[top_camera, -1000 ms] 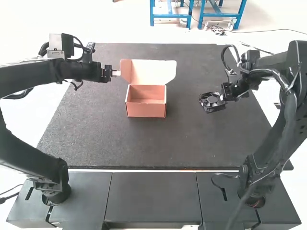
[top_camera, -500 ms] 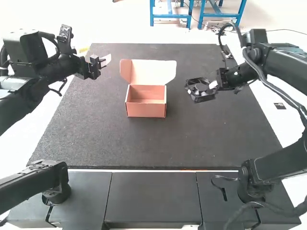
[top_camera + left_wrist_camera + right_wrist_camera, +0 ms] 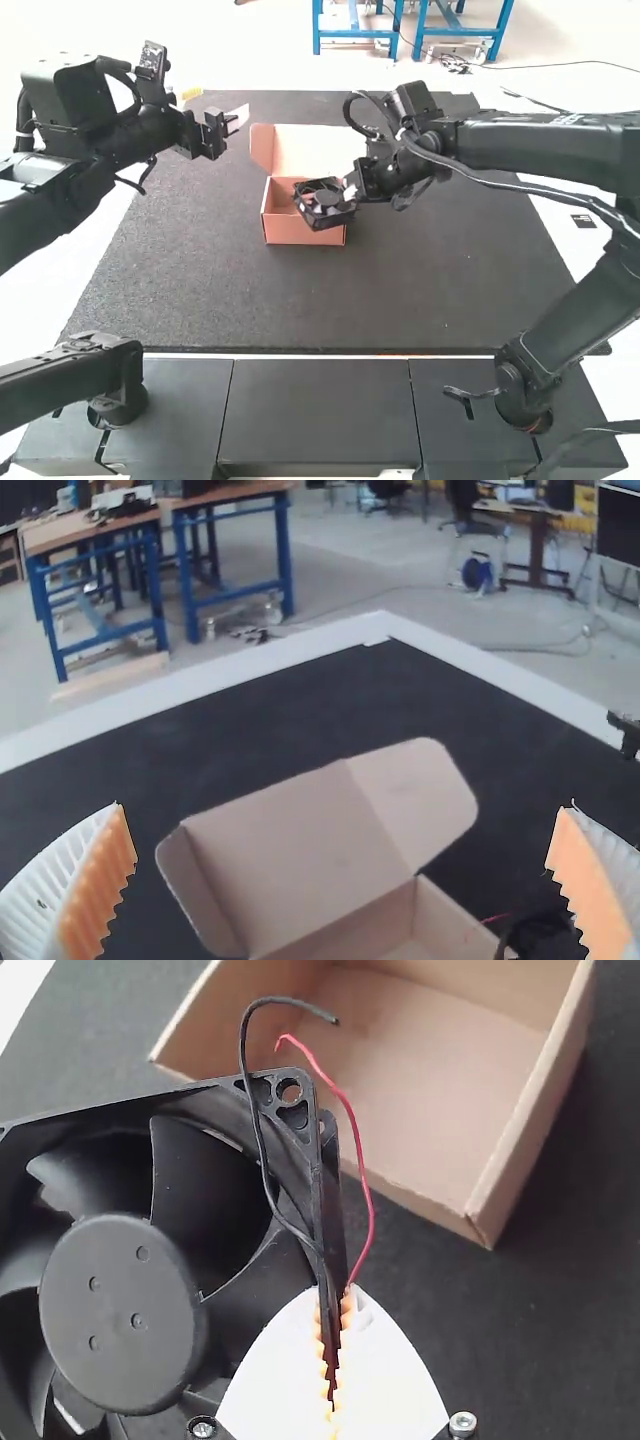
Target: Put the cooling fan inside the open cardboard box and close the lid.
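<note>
Swinging in from the right side of the mat, the right arm has carried the cooling fan (image 3: 325,202) across to the cardboard box (image 3: 303,228) over the last half second. The left arm has only nudged a touch closer to the lid.

Starting at the left: the left gripper (image 3: 222,125) hangs above the black mat (image 3: 200,270), just off the left edge of the upright lid (image 3: 306,150) and not touching it. Its jaws are spread wide, and from the left wrist view I see the white ribbed fingers (image 3: 70,905) with their orange pads far apart, with the lid flap beyond them.

In the middle, the box sits on the mat on the counter, top open and lid standing up at the back.

On to the right: the fan is up in the air, tilted, at the box's front right corner, partly over the opening. I can't tell whether it touches the rim. The right gripper (image 3: 352,190) has its jaws pinching the fan's black frame by one edge. In the right wrist view a red wire (image 3: 356,1160) and a black wire (image 3: 252,1110) curl up off the frame, with the box's bare inside beyond them.
</note>
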Robot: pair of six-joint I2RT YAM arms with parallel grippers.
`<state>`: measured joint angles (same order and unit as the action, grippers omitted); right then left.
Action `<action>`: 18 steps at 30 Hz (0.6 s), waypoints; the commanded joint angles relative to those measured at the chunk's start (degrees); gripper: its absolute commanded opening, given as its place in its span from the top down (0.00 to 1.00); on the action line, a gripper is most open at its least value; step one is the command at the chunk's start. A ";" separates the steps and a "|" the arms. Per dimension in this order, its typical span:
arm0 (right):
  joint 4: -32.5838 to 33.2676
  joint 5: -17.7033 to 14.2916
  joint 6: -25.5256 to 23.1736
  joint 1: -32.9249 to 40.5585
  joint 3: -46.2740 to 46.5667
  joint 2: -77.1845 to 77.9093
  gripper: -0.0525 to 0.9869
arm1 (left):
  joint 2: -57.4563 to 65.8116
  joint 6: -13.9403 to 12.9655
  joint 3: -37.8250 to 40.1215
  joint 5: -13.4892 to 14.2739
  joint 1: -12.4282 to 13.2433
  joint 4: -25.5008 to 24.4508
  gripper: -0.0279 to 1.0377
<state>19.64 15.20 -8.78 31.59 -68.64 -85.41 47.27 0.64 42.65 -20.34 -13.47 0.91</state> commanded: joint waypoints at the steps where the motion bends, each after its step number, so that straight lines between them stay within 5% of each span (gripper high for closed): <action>1: -2.06 -1.67 -2.83 0.05 -4.48 -2.66 0.97 | 1.16 -0.56 1.99 2.14 -0.32 1.38 0.06; 18: -9.36 -3.16 -2.12 -0.13 -15.29 -18.74 0.97 | 6.96 -0.56 1.99 6.45 0.20 4.01 0.06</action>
<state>11.25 11.94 -10.74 31.59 -81.54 -103.68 54.00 0.64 42.65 -14.92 -13.54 4.29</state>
